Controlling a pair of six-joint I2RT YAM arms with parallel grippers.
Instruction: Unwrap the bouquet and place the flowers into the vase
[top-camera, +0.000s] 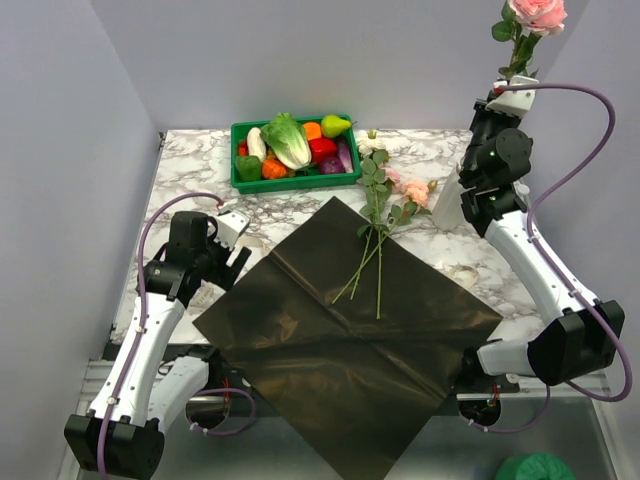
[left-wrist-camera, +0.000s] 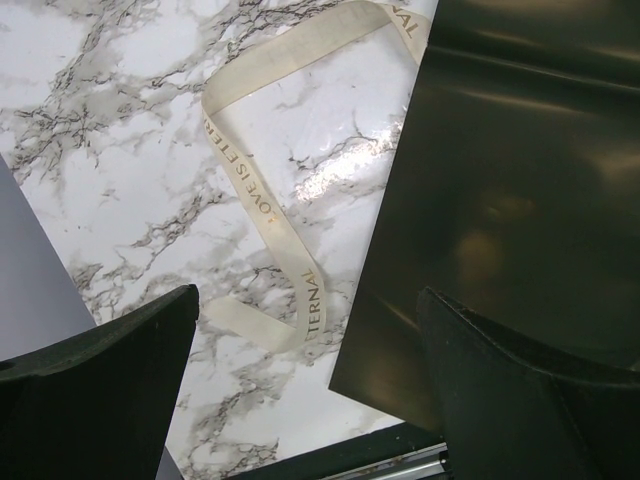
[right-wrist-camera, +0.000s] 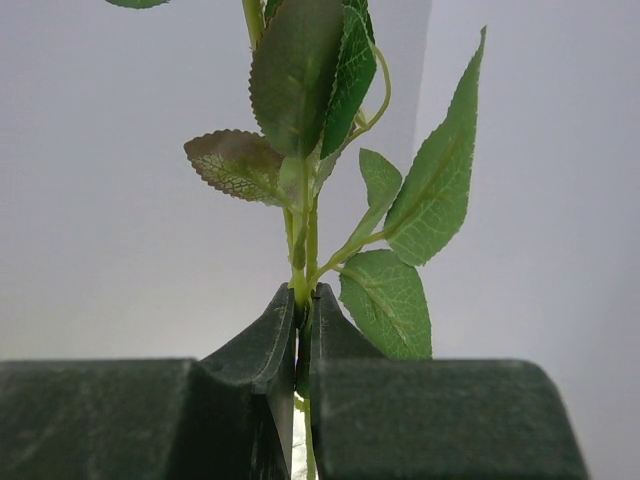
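Top external: right gripper (top-camera: 512, 90) pinches one pink rose (top-camera: 537, 12) raised near the vase (top-camera: 448, 192), the other flowers (top-camera: 385, 195) lie on the paper (top-camera: 340, 340); left wrist: left gripper (left-wrist-camera: 308, 305) spread wide, empty, over the ribbon (left-wrist-camera: 255, 200); right wrist: jaws pressed on the stem (right-wrist-camera: 305, 250), so keep it upright and lower the stem end into the mouth.

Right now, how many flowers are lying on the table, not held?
3, bunched together with stems on the dark paper: a cream flower farthest back, a pink flower mid-bunch, a second pink flower farthest right. Overlapping leaves could hide another.
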